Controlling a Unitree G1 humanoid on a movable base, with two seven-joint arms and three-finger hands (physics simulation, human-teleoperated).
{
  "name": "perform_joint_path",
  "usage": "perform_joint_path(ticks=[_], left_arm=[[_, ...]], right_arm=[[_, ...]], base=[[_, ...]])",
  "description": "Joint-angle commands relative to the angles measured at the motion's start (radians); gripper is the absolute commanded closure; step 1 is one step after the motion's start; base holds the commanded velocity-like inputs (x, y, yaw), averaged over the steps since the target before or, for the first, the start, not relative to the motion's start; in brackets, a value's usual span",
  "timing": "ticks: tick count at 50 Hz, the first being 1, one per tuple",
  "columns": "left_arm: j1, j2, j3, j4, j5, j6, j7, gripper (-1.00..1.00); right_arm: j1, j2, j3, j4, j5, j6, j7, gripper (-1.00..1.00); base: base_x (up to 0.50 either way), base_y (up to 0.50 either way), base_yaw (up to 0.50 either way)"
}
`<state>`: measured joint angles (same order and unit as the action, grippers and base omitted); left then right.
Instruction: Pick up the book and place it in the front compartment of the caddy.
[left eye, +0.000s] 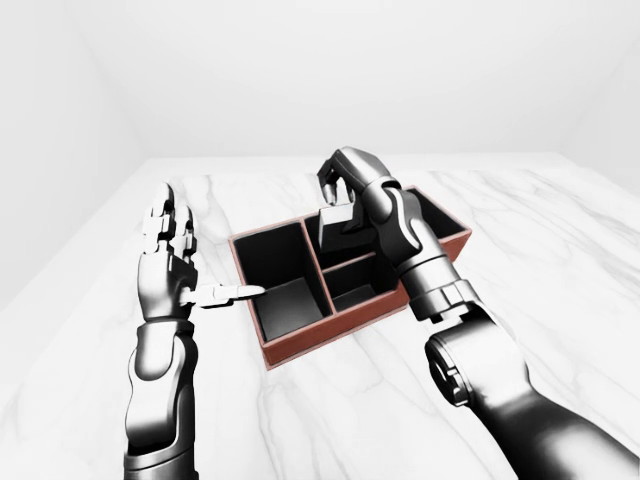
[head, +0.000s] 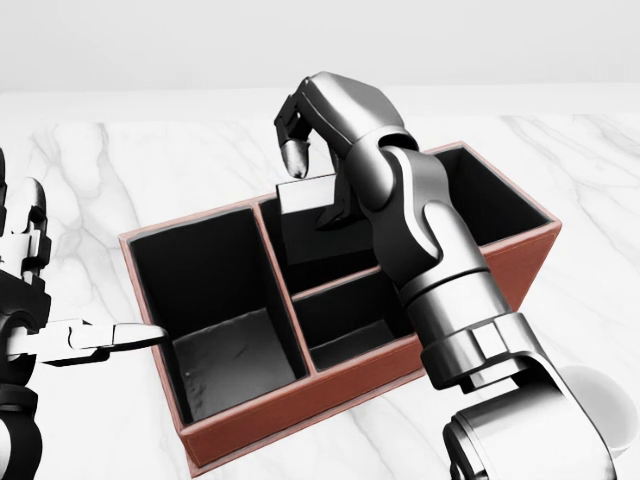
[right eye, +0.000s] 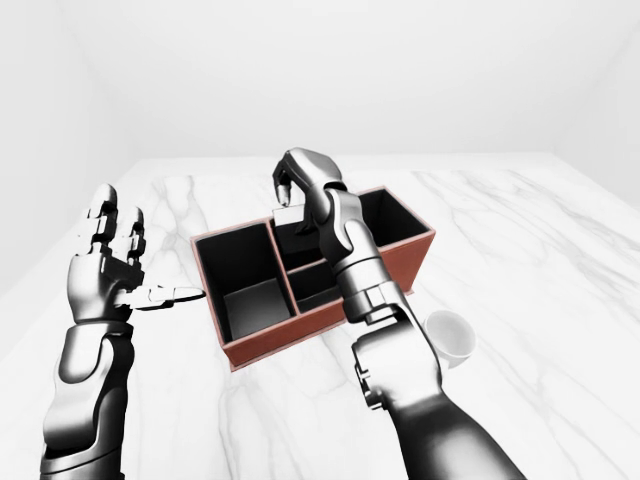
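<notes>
The red-brown caddy (head: 300, 418) sits on the marble table, split into several dark compartments. The dark book (head: 305, 228) stands upright in the upper middle compartment, seen in the head view. My right hand (head: 315, 183) arches over the book's top edge. Its curled fingertips (head: 296, 152) grip the book at its top, and the thumb is behind it. My left hand (left eye: 190, 262) is open at the left of the caddy, fingers spread upward. Its thumb (head: 115, 337) points at the caddy's left wall.
A white cup (right eye: 447, 337) stands on the table to the lower right of the caddy, close to my right forearm. The caddy's large left compartment (head: 225, 365) and lower middle compartment (head: 345, 335) hold nothing visible. Marble tabletop (left eye: 520, 230) extends on all sides.
</notes>
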<state>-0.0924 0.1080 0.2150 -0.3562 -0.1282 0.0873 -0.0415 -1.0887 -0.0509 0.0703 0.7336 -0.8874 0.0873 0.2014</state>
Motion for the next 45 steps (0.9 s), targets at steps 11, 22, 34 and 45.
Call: perform_joint_path(ticks=[11, 22, 34, 45], left_arm=[[-0.002, 0.001, 0.0, -0.009, -0.001, 0.0, 0.002, -1.0], [0.003, -0.001, -0.001, -0.011, 0.0, 0.0, 0.001, -1.0], [0.004, -0.001, 0.001, -0.011, -0.002, 0.0, 0.0, -1.0], [0.003, 0.0, 0.002, -0.016, -0.003, 0.0, 0.001, -1.0]], right_arm=[[-0.059, -0.013, -0.012, 0.147, -0.011, 0.0, -0.143, 1.0], [-0.06, -0.009, -0.005, 0.17, -0.012, -0.033, -0.167, 1.0], [-0.061, 0.001, -0.002, 0.169, -0.017, -0.058, -0.16, 1.0], [-0.08, 0.003, -0.001, 0.183, -0.022, -0.07, -0.164, 1.0]], base=[[0.0, 0.0, 0.0], [0.0, 0.0, 0.0], [0.0, 0.0, 0.0], [0.0, 0.0, 0.0]])
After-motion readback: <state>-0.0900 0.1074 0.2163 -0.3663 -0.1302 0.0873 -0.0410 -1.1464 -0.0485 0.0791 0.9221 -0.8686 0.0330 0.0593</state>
